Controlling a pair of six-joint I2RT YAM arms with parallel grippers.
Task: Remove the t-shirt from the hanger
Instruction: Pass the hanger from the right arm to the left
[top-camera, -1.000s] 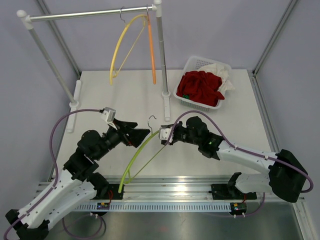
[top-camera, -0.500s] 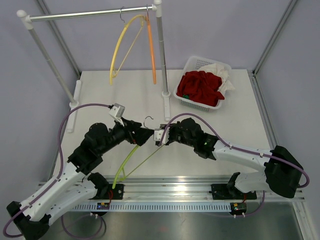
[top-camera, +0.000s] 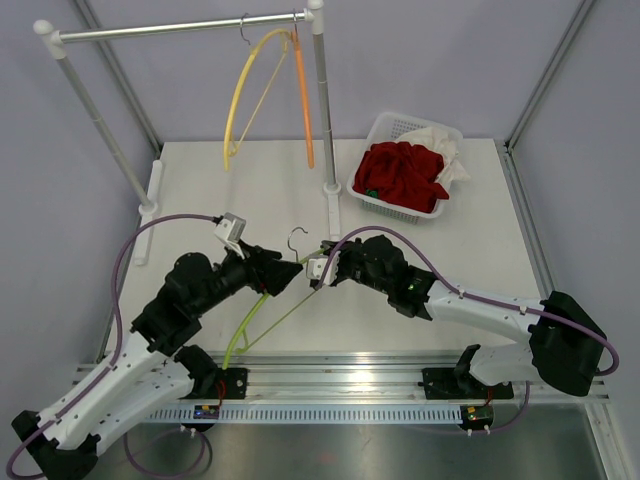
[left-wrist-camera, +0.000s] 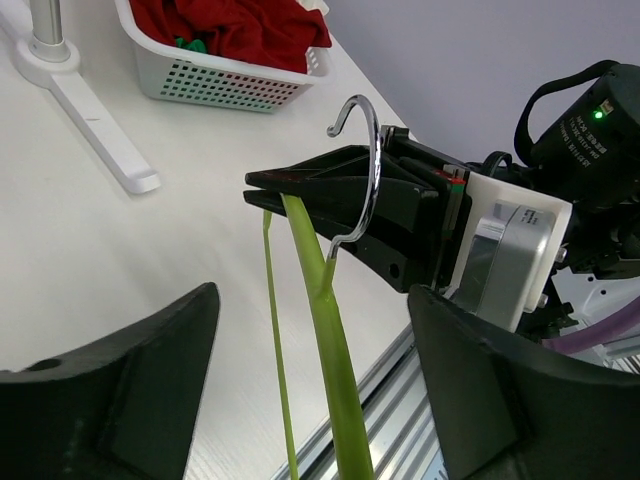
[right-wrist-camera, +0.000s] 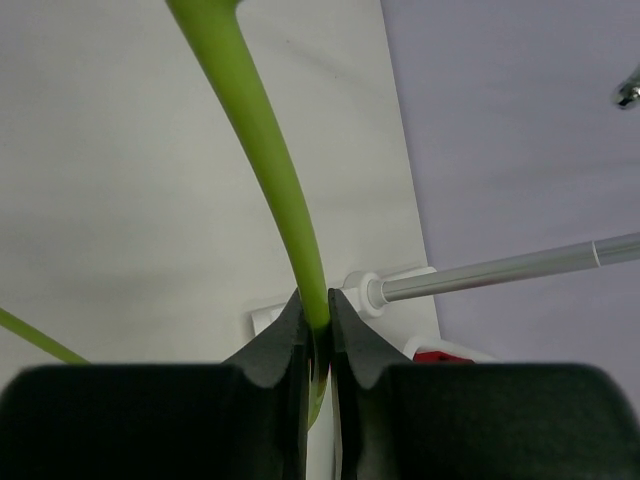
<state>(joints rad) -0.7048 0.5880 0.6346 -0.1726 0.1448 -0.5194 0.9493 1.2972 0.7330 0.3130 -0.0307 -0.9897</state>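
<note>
A bare lime-green hanger slants over the table's near middle, its metal hook pointing up. My right gripper is shut on the hanger's right arm, to the side of the hook; its pads pinch the green arm in the right wrist view. From the left, my left gripper stands open, one finger on each side of the green arm without touching it. A red t-shirt lies crumpled in the white basket, off any hanger.
A clothes rack's rail crosses the back, carrying a yellow hanger and an orange one. Its right post foot sits on the table just behind the grippers. White cloth lies in the basket behind the red t-shirt.
My left gripper has barely moved, and its jaws have narrowed a little. The right gripper with the hanger has shifted slightly left.
</note>
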